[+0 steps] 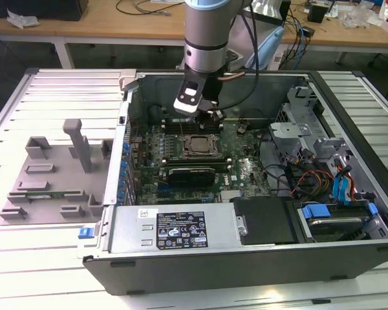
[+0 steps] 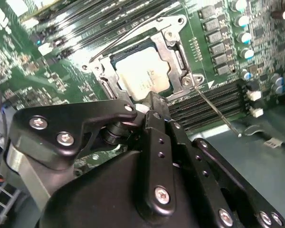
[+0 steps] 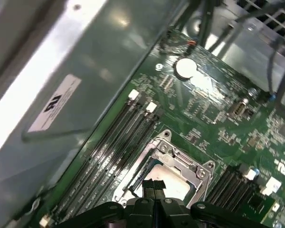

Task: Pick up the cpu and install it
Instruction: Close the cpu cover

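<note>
the cpu (image 1: pixel 198 145) lies flat in the socket (image 1: pixel 183 155) on the board (image 1: pixel 246 171), inside the open case (image 1: pixel 246 261), about midway across it and towards its far wall. in both wrist views its pale metal top (image 2: pixel 145 73) (image 3: pixel 173 178) sits inside the metal frame (image 2: pixel 173 35) (image 3: pixel 180 154), with the frame's thin lever wires standing raised beside it.

the gripper (image 1: pixel 212 115) hangs from the arm above the socket's far edge, apart from the chip. in the first wrist view the fingers (image 3: pixel 148 186) are pressed together with nothing between them, tips just over the cpu's edge. the second wrist view has the gripper (image 2: pixel 149 102) at the same edge.

dark memory slots (image 3: pixel 114 137) run along both sides of the socket. a coin cell (image 3: pixel 185 68) sits further along the board. on the exterior view's left, a grey fixture (image 1: pixel 52 174) rests on the slatted table (image 1: pixel 26 265), just beside the case.
</note>
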